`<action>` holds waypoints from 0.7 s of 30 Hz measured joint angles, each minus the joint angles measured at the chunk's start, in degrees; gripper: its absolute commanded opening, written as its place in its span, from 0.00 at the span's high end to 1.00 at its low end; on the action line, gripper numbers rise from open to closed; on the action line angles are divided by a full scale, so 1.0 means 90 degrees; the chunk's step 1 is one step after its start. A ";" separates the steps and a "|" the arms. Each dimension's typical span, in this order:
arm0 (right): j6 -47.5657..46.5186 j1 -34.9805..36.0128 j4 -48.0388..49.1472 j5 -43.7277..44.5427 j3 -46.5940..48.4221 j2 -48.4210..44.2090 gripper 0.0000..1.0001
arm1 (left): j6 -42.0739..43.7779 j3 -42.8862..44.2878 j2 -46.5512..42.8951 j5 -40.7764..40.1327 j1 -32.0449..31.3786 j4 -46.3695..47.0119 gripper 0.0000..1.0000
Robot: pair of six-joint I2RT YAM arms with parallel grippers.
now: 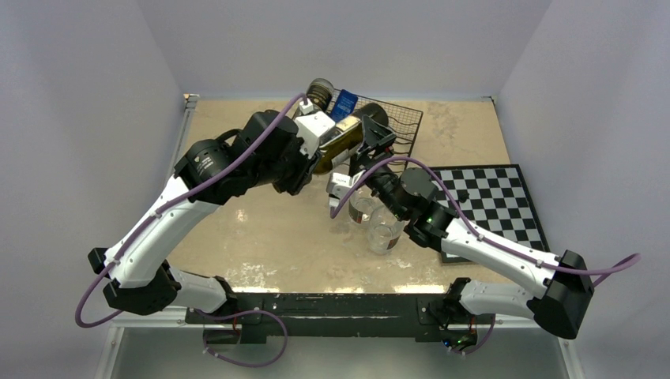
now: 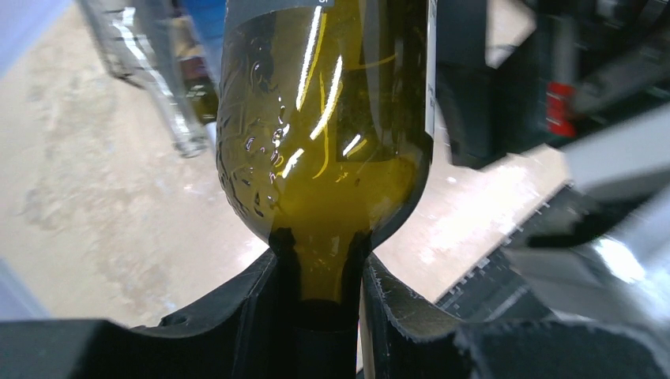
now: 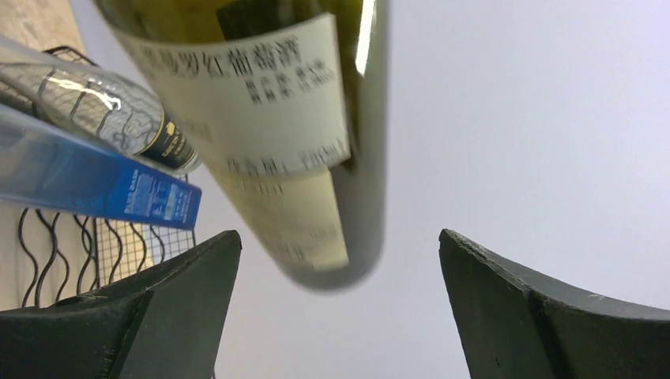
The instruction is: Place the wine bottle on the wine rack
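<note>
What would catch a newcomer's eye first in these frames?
The olive-green wine bottle, held aloft toward the back: left jaws shut on its neck, right jaws wide open near its base. Just behind it sits the black wine rack, and a chessboard lies at the right.

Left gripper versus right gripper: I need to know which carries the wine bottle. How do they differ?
The left gripper is shut on the neck of the wine bottle; the right gripper stands wide open, holding nothing. The left gripper's jaws press the glass; the right gripper's jaws flank the bottle's base end without touching it. Shared: black jaws, both at the same bottle, close to the wine rack.
</note>
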 measured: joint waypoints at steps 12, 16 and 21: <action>0.0160 0.0049 0.0325 -0.0143 0.0041 -0.0007 0.01 | -0.0058 -0.0304 -0.0104 -0.1651 0.0197 0.0277 1.00; 0.0656 -0.0002 0.0250 0.0216 0.0483 0.0041 0.01 | -0.0262 -0.1171 -0.0532 -0.1887 0.0423 0.0495 1.00; 0.1219 -0.0248 0.0316 0.0651 0.0899 0.0121 0.01 | -0.0580 -0.2312 -0.1326 -0.2130 0.1054 0.0515 1.00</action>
